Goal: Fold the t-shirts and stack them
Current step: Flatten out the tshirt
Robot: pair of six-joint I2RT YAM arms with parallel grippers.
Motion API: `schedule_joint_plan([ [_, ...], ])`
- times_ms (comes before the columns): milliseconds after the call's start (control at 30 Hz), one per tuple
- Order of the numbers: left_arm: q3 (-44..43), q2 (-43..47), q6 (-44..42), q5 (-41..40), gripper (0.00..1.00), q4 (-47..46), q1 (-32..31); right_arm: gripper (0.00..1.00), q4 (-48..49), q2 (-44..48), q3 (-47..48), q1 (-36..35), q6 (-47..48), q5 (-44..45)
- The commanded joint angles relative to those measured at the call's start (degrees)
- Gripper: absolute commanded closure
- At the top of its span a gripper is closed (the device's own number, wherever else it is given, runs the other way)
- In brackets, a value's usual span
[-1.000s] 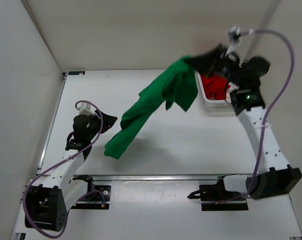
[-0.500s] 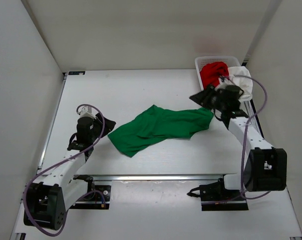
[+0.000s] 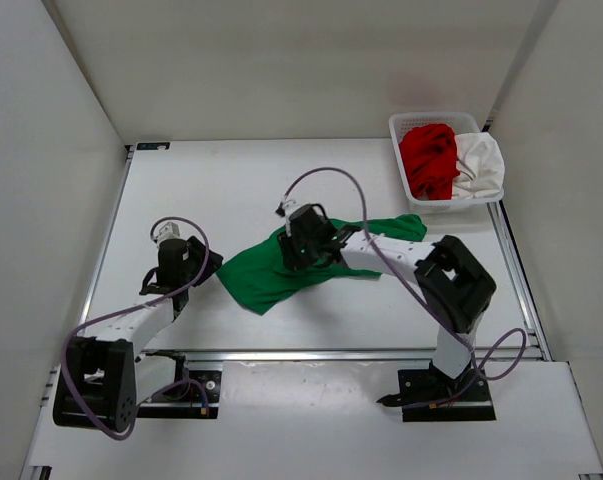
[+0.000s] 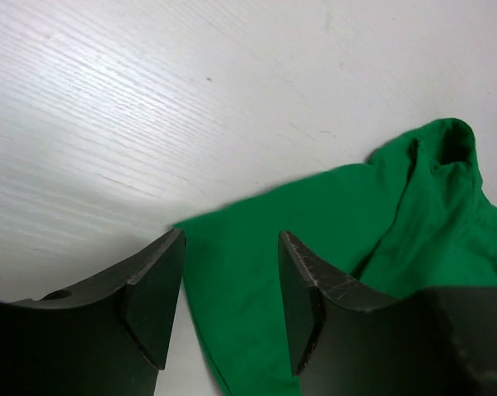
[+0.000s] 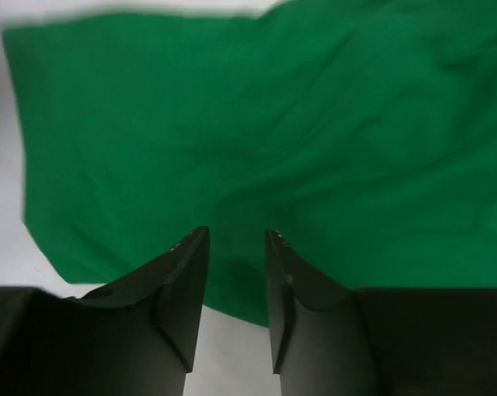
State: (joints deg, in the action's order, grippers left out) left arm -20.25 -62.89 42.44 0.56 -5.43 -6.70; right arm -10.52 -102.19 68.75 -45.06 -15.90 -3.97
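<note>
Green shirt (image 3: pixel 256 280) lying crumpled and unfolded on the table (image 3: pixel 211 190), slightly left of centre, its length running slantwise from a near-left corner to a far-right end that points towards the basket (image 3: pixel 393 130); creases and a bunched fold show in the left wrist view (image 4: pixel 347 247), so flattening appears to be the step in hand before any fold. Right gripper (image 3: pixel 293 252) reaching across the cloth from the right, its arm lying over the shirt's right half; in the right wrist view the jaws (image 5: pixel 236 235) stand narrowly parted and empty, just above the green cloth (image 5: pixel 273 124) near its left part, a pose suited to pinching up a layer. Left gripper (image 3: pixel 203 262) placed at the shirt's near-left edge, jaws (image 4: pixel 232 239) moderately apart with nothing between them and the hem corner showing just beside the left finger, probably ready to take that corner so both arms can spread the cloth. Red shirt (image 3: pixel 428 158) and white shirt (image 3: pixel 478 165) bundled side by side in the basket at the far-right corner, well apart from both grippers, awaiting their turn
</note>
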Motion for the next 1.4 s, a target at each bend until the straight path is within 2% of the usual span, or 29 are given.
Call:
schedule_joint_plan([
  [0,0.5,-1.7,1.9,-0.8,0.41,-3.4,0.9,0.67,0.4,-1.4,3.8,-4.1,5.5,6.3],
  [167,0.9,-4.1,2.0,-1.3,0.43,-3.9,1.7,0.65,0.2,-5.0,4.4,-7.3,8.7,11.6],
  [367,1.1,-5.9,1.9,-1.3,0.45,-4.4,2.1,0.59,0.3,-7.1,6.6,-8.4,9.9,14.0],
  [833,1.1,-7.4,2.2,-1.3,0.46,-5.0,2.4,0.6,-0.6,-9.9,9.6,-11.3,11.3,12.2],
  [1233,1.7,-7.7,2.4,-1.0,0.46,-5.3,2.4,0.61,-0.8,-12.9,10.4,-10.8,12.1,16.5],
  [1367,1.3,-7.9,2.6,-1.3,0.48,-5.1,2.3,0.64,-0.4,-12.9,9.7,-10.9,12.2,18.3],
])
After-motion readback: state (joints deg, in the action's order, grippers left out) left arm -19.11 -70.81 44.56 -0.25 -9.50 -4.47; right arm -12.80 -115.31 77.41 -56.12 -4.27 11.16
